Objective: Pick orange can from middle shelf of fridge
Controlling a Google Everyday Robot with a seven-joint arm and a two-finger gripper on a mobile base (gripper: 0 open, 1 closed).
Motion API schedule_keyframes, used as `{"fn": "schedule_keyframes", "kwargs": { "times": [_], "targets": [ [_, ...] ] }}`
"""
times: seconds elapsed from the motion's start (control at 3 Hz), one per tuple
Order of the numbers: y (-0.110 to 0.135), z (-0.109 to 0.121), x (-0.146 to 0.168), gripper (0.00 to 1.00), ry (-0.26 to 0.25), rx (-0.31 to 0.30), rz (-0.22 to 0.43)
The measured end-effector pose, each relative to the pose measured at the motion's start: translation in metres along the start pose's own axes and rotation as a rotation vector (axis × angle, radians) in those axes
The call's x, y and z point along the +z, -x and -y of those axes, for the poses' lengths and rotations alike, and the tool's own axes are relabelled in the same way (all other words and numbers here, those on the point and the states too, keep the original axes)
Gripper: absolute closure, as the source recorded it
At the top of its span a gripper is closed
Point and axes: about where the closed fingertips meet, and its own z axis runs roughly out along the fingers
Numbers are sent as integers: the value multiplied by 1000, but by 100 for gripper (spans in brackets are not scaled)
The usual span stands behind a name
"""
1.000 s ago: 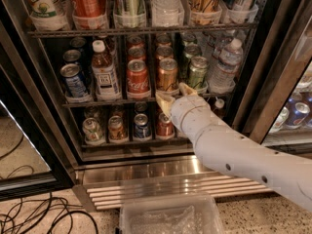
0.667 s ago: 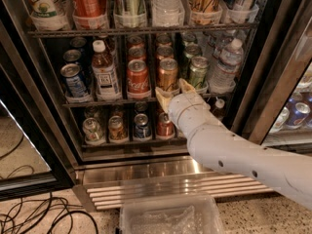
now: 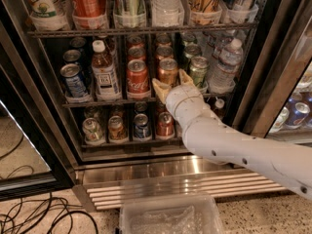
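Middle shelf (image 3: 112, 103), front row: one orange can (image 3: 168, 71), one red Coca-Cola can (image 3: 137, 78), one green can (image 3: 198, 71), one blue can (image 3: 74, 80), one water bottle (image 3: 226, 65). One gripper (image 3: 173, 84), at orange can's base.

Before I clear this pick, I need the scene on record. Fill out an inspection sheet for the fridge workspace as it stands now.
Surface: middle shelf, a wire rack lined with rows of cans and bottles.
Job's things: orange can upright at the front of its row, inside the fridge.
Clutter: red Coca-Cola can next to it at picture left, green can at picture right.
Grippers: gripper at the orange can, fingers open, one on each side of it; contact cannot be told.
Cables: black cables on the floor at lower left.
Surroundings: clear plastic bin on the floor below the fridge.
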Motion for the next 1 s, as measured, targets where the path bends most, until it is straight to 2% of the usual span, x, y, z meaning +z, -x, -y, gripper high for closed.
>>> {"fn": "schedule_keyframes", "kwargs": {
  "times": [1.0],
  "targets": [
    [1,10,42,32,-17,-14,25]
  ]
}}
